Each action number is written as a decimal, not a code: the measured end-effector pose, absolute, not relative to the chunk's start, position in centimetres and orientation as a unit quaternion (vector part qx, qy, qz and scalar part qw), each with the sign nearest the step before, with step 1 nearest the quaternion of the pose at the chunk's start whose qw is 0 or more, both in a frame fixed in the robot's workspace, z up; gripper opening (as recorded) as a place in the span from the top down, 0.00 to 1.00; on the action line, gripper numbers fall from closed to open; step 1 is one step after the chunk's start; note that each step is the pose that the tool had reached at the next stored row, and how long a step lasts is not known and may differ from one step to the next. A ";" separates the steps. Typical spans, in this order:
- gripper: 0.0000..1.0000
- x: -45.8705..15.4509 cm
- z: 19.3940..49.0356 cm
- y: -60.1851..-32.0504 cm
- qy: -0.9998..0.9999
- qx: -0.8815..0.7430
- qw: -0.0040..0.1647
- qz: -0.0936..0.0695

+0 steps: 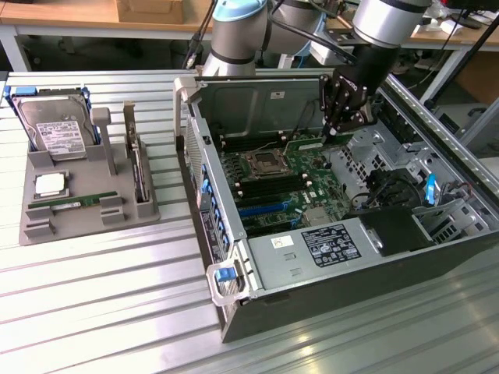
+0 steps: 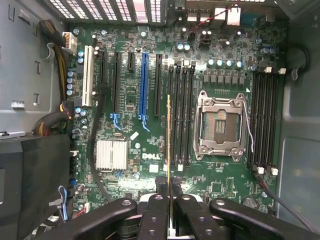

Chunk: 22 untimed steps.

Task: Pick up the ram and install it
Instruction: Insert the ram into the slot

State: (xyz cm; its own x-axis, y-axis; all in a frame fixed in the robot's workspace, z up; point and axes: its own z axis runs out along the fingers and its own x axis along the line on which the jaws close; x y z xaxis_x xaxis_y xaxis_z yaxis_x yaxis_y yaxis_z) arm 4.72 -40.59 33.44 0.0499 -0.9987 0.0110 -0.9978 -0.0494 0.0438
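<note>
My gripper (image 1: 334, 132) hangs inside the open computer case (image 1: 234, 304), over the far part of the motherboard (image 1: 281, 175). It is shut on the ram (image 2: 168, 145), a thin green stick seen edge-on in the wrist view between the black fingers (image 2: 156, 207). The stick runs along the black memory slots (image 2: 180, 115) beside the empty CPU socket (image 2: 222, 125), lined up near the outermost slot of that group. I cannot tell whether it touches the slot. In the exterior view the ram (image 1: 306, 145) shows as a green strip just below the gripper.
A grey fixture tray (image 1: 39, 230) on the exterior view's left holds a hard drive (image 1: 54, 128), a square silver chip (image 1: 51, 185), another green stick (image 1: 74, 202) and an upright card (image 1: 139, 167). Cables (image 1: 386, 191) and a black box (image 1: 398, 230) crowd the case's right side.
</note>
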 end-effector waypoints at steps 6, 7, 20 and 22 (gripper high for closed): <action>0.87 4.7 32.9 -40.6 -0.689 0.724 0.020 -0.011; 0.87 4.7 32.8 -40.6 -0.689 0.724 0.020 -0.011; 0.87 4.7 32.1 -40.6 -0.689 0.724 0.020 -0.011; 0.87 4.7 32.1 -40.6 -0.689 0.724 0.020 -0.011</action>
